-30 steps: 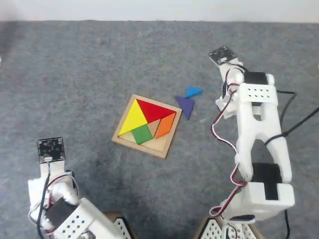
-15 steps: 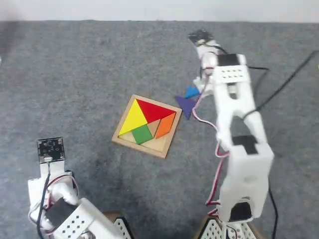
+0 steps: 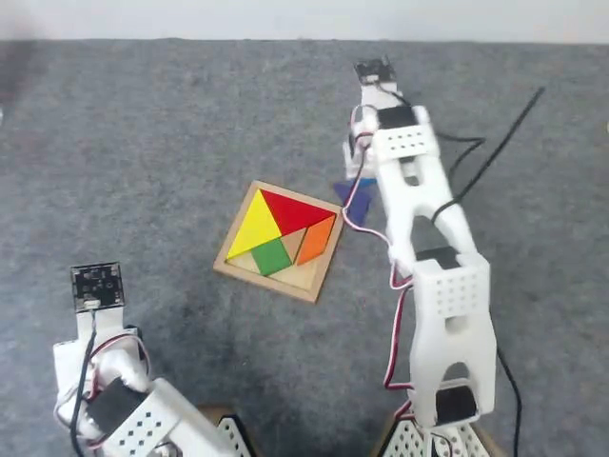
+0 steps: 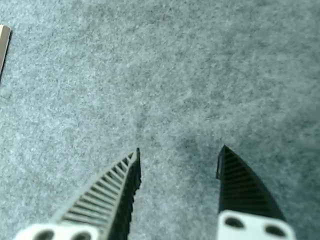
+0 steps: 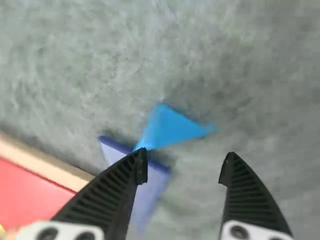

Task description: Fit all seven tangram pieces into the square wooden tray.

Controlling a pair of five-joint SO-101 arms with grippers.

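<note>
Just ahead of the open right pincer (image 5: 182, 160): small light-blue wooden triangle (image 5: 170, 127) on grey carpet (image 5: 75, 50), corner touching the purple wooden triangle (image 5: 152, 182) by one finger. The square wooden tray (image 5: 45, 162) lies to the left of that finger. Best: centre over blue alone, straddle its edges, don't nudge purple.

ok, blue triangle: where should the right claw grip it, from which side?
From above: the blue triangle lies flat on the carpet. Close the open right claw across its two edges at the free end, away from the corner next to the purple piece.
</note>
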